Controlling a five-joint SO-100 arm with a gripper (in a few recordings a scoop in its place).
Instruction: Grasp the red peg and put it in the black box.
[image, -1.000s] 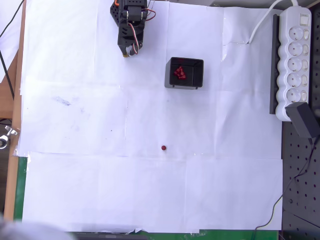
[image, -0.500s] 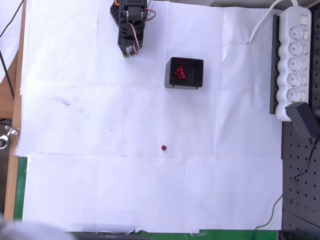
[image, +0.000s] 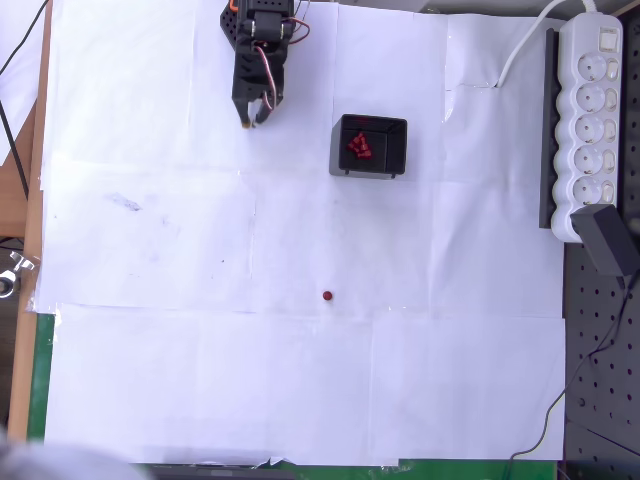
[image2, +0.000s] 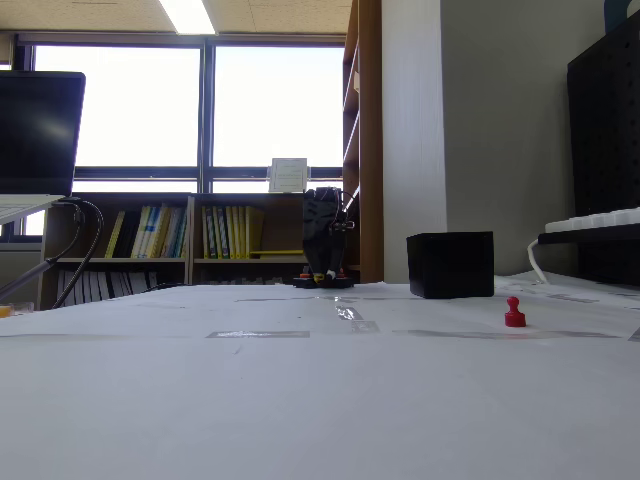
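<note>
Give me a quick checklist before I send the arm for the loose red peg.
1. Red peg alone on the white paper, upright in the fixed view: ok.
2. Paper between gripper and peg bare: ok.
3. Gripper open enough for the peg: cannot tell.
4. Black box upright, top open: ok.
5. Room in the box beside the clump of red pegs: ok.
6. Power strip away from the path: ok.

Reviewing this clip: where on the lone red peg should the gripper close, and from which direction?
The red peg stands upright and alone on the white paper, with a round head over a wider base. Probably best to descend from above and pinch just under the head. The black box sits well clear, so nothing crowds the gripper.
</note>
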